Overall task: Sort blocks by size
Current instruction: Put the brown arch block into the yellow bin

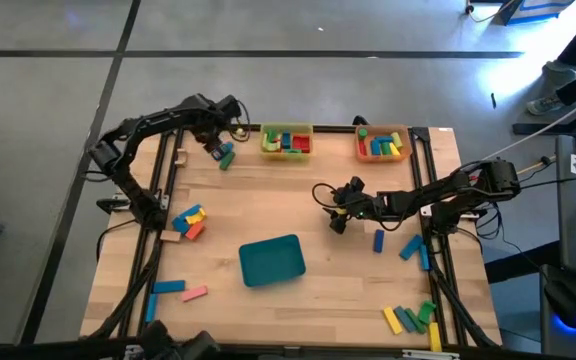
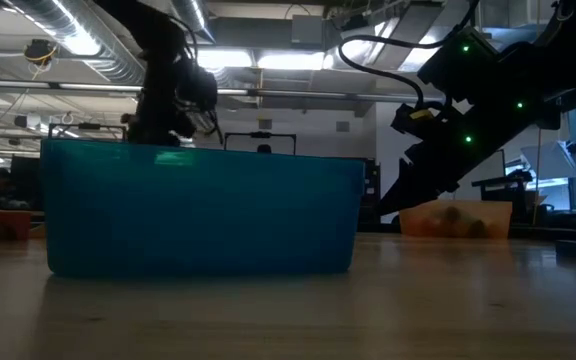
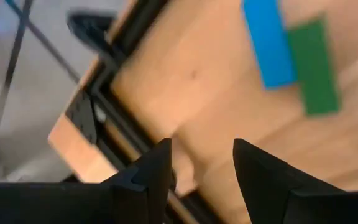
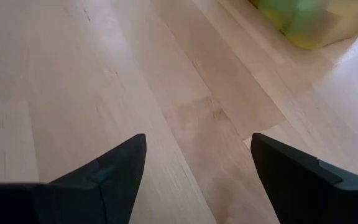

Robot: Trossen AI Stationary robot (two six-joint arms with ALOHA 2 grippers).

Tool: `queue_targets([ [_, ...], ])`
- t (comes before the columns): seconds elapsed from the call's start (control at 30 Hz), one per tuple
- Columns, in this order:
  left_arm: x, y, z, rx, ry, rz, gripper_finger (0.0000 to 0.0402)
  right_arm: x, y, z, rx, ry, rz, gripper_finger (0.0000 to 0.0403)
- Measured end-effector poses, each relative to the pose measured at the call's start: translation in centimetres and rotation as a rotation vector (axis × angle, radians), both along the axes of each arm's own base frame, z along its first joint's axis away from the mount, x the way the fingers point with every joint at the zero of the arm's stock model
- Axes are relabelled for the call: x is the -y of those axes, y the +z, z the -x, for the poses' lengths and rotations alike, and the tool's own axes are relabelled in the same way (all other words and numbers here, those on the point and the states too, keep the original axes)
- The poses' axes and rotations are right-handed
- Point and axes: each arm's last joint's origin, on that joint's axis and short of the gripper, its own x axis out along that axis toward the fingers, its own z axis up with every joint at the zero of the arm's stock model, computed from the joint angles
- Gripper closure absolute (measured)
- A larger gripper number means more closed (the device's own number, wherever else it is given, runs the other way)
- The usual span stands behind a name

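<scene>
High view: at the table's (image 1: 298, 200) near left edge a blue bar (image 1: 168, 287) lies crosswise with a pink bar (image 1: 195, 294) angled just beside it, and farther back a small cluster of blue, yellow and orange blocks (image 1: 190, 222) sits close together. The left hand (image 1: 214, 146) hovers at the far left corner, fingers apart and holding nothing; just beside it a blue block (image 1: 226, 153) and a green block (image 1: 224, 162) lie side by side, their long axes running diagonally. The teal tray (image 1: 271, 260) sits near the middle, and nothing shows inside it. Against the far edge the yellow tray (image 1: 287, 141) holds red, green and blue blocks. The right hand (image 1: 335, 222) hangs over bare wood near the centre, fingers wide apart and empty. The orange tray (image 1: 384, 144), also at the far edge, holds green, yellow and red pieces. A blue bar (image 1: 378, 241) points front to back; another (image 1: 410, 247) slants beside it. Yellow and green bars (image 1: 413, 319) lie fanned at the near right corner.
</scene>
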Motion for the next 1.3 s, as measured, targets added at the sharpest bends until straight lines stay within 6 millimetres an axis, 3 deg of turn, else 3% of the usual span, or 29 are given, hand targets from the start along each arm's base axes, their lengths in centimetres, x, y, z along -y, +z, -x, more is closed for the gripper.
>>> queue_targets([
  [0.37,0.0,-4.2,0.3,-0.343,0.0,0.217,0.0247,0.0,0.0,0.0,-0.001,0.007,-0.006,0.0111],
  [0.67,1.1,-8.0,1.6,-0.419,-0.045,0.275,0.0247,-0.1,0.0,0.0,-0.002,0.021,-0.018,0.0111],
  [1.1,1.4,-11.6,4.5,-0.442,-0.107,0.316,0.0247,-0.1,0.0,-0.1,0.008,0.02,-0.02,0.0111],
  [1.3,1.0,-11.8,4.1,-0.431,-0.16,0.294,0.0303,-0.1,0.0,-0.1,0.009,0.019,-0.02,0.0111],
])
